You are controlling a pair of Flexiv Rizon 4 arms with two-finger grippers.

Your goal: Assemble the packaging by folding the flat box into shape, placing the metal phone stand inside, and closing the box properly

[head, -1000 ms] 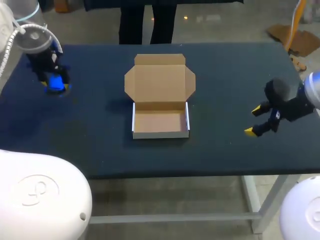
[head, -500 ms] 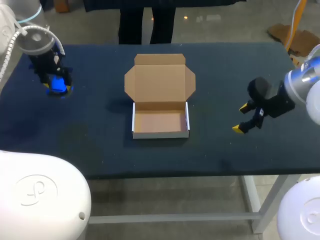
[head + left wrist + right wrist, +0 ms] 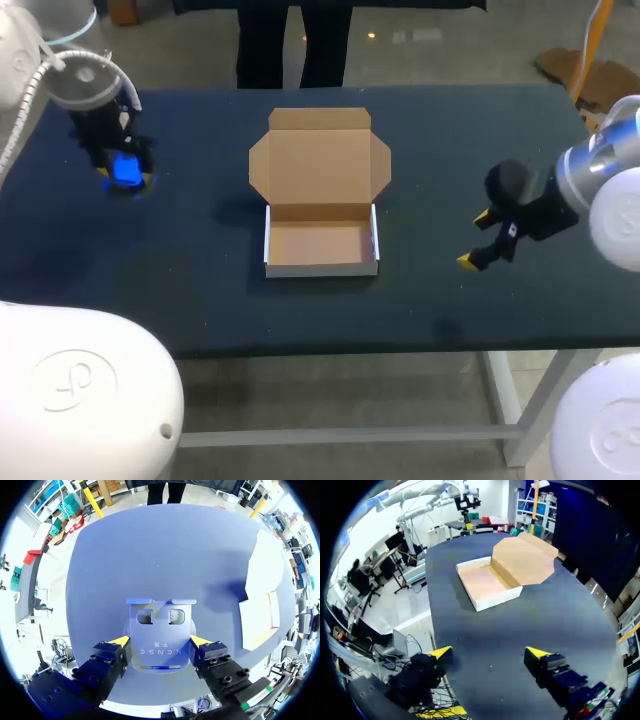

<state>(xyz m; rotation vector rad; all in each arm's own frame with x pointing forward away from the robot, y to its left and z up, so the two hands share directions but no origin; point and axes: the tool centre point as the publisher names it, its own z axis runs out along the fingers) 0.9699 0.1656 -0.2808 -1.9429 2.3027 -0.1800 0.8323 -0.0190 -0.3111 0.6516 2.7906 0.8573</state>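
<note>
A dark navy tabletop [image 3: 450, 130] with a matte, cloth-like surface fills the scene, and the box [image 3: 320, 245] sits near its middle. The box is already folded into shape: a shallow rectangular tray [image 3: 320, 262] with thin white outer walls and a plain brown cardboard floor. Its lid [image 3: 320, 165] is swung open and leans back behind the tray, raised off the tabletop, joined along the tray's rear wall. The lid is brown cardboard too, with 2 angled side flaps and 1 narrower tuck flap along its far edge. The tray holds nothing.

Well to the left of the box, level with the lid, the left end effector [image 3: 122, 172] is clenched on the phone stand [image 3: 125, 170], which shows bright blue from above. In the left wrist view the phone stand [image 3: 159, 650] is a flat, smooth metal plate with rounded corners, 2 rounded rectangular cut-outs side by side and a bent lip along the edge farthest from the left end effector [image 3: 160, 641]. Both yellow tips press its 2 opposite side edges. The plate is held clear of the tabletop.

To the right of the box, level with the tray and apart from it, the right end effector [image 3: 476, 240] is released, its yellow tips spread with nothing between them. From the right wrist view, the tray [image 3: 487, 585] and lid [image 3: 522, 560] lie well ahead of the right end effector [image 3: 488, 653].
</note>
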